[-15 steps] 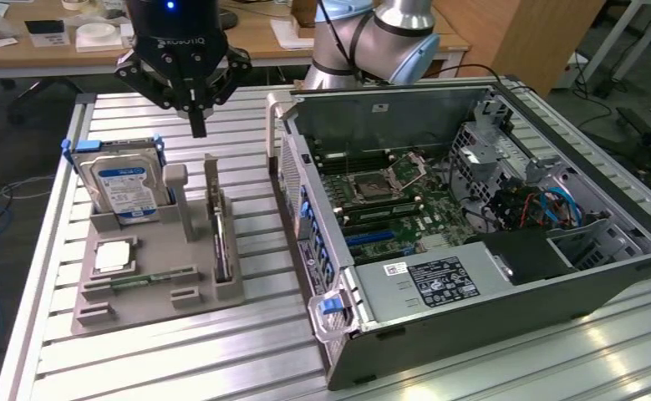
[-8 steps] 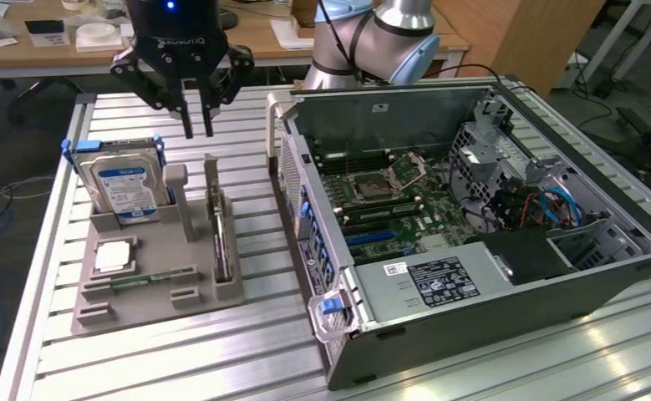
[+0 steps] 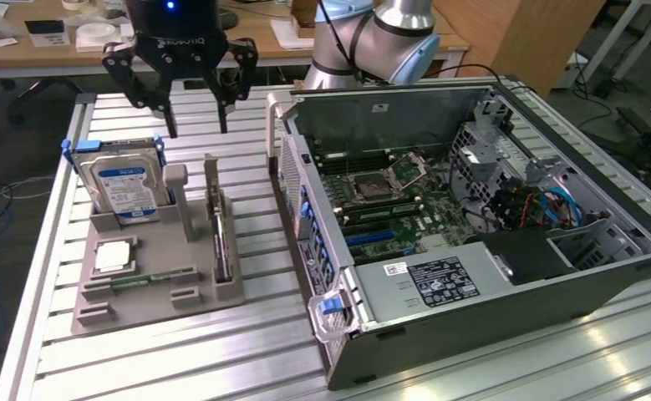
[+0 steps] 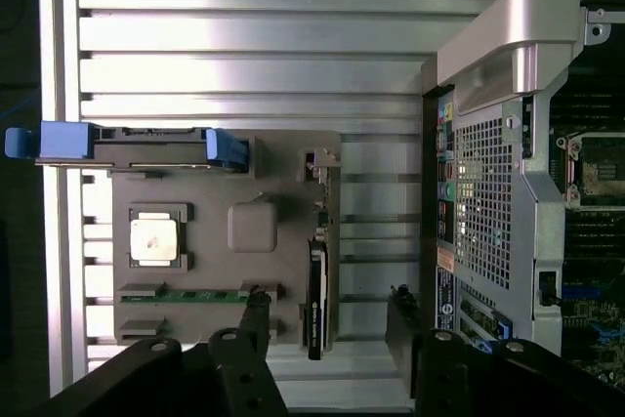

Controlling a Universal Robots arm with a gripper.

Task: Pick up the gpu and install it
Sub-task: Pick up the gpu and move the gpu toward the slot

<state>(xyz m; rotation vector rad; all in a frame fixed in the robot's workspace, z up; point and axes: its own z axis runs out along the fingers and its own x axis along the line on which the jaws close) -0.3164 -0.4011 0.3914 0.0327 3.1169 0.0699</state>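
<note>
**Your gripper (image 3: 197,129) hangs open above the tray; the gpu is not yet lifted.**

From the exterior view's left you have dark floor (image 3: 13,159), then the ribbed aluminium worktop (image 3: 135,368) carrying a matte grey tray (image 3: 160,251). In the tray a boxy hard drive (image 3: 124,188) stands upright in blue rails and a square chip (image 3: 114,257) lies flat. The gpu (image 3: 221,242), thin and dark, stands on edge in its slot. In the wrist view it sits between the spread fingers (image 4: 256,305), which are clear of it. On the exterior view's right stands the open steel case (image 3: 492,330), with a wooden desk (image 3: 2,54) behind.
</note>
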